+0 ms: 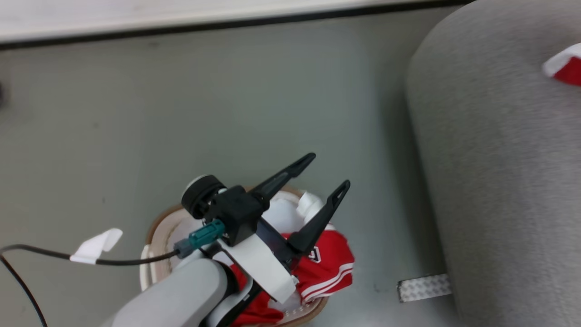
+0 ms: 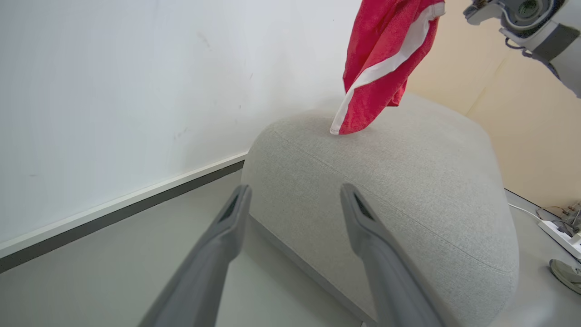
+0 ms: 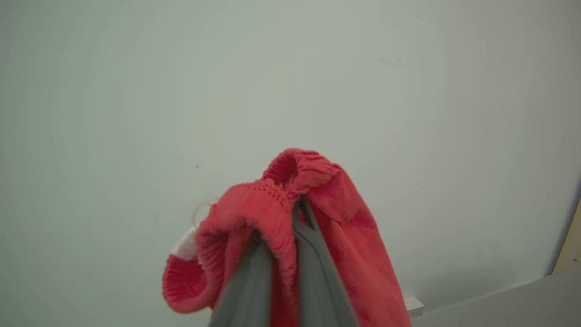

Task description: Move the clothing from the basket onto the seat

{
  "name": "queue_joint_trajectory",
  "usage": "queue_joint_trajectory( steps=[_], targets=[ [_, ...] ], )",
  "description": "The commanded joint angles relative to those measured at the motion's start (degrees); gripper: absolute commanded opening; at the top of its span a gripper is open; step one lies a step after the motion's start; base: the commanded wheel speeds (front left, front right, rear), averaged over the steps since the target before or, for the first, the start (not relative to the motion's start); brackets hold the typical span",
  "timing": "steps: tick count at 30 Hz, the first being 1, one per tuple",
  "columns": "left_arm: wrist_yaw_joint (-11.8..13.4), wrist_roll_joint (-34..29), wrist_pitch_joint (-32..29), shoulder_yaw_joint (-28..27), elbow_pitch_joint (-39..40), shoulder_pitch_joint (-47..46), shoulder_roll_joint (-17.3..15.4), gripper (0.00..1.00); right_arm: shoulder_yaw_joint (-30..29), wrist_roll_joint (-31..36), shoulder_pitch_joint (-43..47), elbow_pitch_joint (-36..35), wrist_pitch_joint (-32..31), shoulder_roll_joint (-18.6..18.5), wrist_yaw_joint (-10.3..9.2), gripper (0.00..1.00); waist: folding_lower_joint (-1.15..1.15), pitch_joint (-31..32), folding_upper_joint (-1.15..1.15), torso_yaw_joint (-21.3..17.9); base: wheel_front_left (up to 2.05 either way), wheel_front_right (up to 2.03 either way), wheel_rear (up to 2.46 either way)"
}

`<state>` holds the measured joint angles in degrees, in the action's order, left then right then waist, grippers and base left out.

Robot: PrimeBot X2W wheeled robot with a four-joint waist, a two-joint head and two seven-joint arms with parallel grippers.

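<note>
Left gripper [image 1: 328, 170] gapes (fingers [image 1: 283, 175] well apart); right gripper [image 3: 295, 227] pinches clothing [image 3: 349, 227].

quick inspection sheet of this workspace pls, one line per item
surface: smooth grey floor, one silver tape strip
job's things: oval white plastic basket with brown rim holds red white-trimmed jersey; second red white-striped garment hangs over large grey fabric sofa
clutter: pale cloth in basket; a shoe on floor
grippers: left pincer open over basket; right pincer shut on hanging garment
cables: black cable with white tag; white power strip
surroundings: white wall, dark skirting
</note>
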<state>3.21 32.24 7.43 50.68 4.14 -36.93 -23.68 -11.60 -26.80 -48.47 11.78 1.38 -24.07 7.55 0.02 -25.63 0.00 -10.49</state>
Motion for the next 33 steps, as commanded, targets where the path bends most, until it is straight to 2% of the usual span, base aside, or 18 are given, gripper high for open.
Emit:
queue_joint_trajectory(
  steps=[1, 5, 6, 11, 15, 16, 17, 18, 24, 27, 33],
  targets=[
    [-0.1, -0.4, 0.6, -0.5, 0.0, -1.2, 0.1, 1.0, -1.1, 2.4, -2.2, 3.6, -0.5, -1.0, -0.12, 0.0, -0.02, -7.3, 0.0, 6.2, 0.0, 0.0, 0.0],
    [-0.4, -0.5, 1.4, -0.9, -1.0, -1.6, -0.5, 1.0, -3.3, 7.5, -4.6, 12.6, -1.3, -1.8, -0.12, 0.0, -0.02, -9.6, 0.0, 7.6, 0.0, 0.0, 0.0],
    [-0.4, -0.5, 1.4, -0.9, -1.0, -1.6, -0.5, 1.0, -3.3, 7.5, -4.6, 12.6, -1.3, -1.8, -0.12, 0.0, -0.02, -9.6, 0.0, 7.6, 0.0, 0.0, 0.0],
    [-0.5, 0.4, 2.6, -1.6, -2.1, -1.5, -0.8, 1.0, -5.8, 12.1, -4.2, 26.2, -8.2, -1.0, -0.12, 0.0, -0.02, -9.8, 0.0, 8.0, 0.0, 0.0, 0.0],
    [-0.2, 1.0, 3.1, -2.1, -3.0, -1.1, -0.9, 1.0, -6.1, 13.6, -4.0, 31.9, -10.1, -1.5, -0.13, 0.0, -0.02, -8.5, 0.0, 7.6, 0.0, 0.0, 0.0],
    [-0.1, 1.1, 3.2, -2.3, -3.1, -1.0, -1.0, 1.0, -5.7, 13.6, -3.9, 32.8, -9.8, -1.2, -0.13, 0.21, -0.02, -8.0, 0.0, 7.4, 0.0, 0.0, 0.0],
    [0.0, 1.2, 3.3, -2.4, -3.3, -0.7, -1.1, 1.0, -5.3, 13.7, -3.8, 33.3, -9.3, -1.3, -0.12, 0.56, -0.02, -7.5, 0.0, 7.2, 0.0, 0.0, 0.0],
    [0.1, 1.3, 3.3, -2.4, -3.4, -0.4, -1.3, 1.0, -4.7, 13.8, -3.6, 33.7, -8.9, -1.5, -0.12, 1.0, -0.02, -6.8, 0.0, 6.9, 0.0, 0.0, 0.0],
    [1.2, 2.8, 3.8, -2.4, -5.1, 2.5, -1.3, 1.0, 0.9, 14.1, -1.2, 35.9, -9.6, -2.1, -0.13, 1.0, -0.02, 0.2, 0.0, 4.7, 0.0, 0.0, 0.0],
    [2.2, 3.8, 4.4, -3.2, -5.9, 4.6, -1.3, 1.0, 5.9, 14.8, 1.0, 35.8, -11.4, -2.4, -0.12, 1.0, -0.02, 4.6, 0.0, 3.6, 0.0, 0.0, 0.0],
    [5.0, 6.8, 6.1, -6.6, -6.4, 9.0, -2.7, 1.0, 11.4, 10.2, 6.0, 28.6, -9.5, -3.7, -0.13, 1.0, -0.02, 12.9, 0.0, 3.4, 0.0, 0.0, 0.0]
  ],
)
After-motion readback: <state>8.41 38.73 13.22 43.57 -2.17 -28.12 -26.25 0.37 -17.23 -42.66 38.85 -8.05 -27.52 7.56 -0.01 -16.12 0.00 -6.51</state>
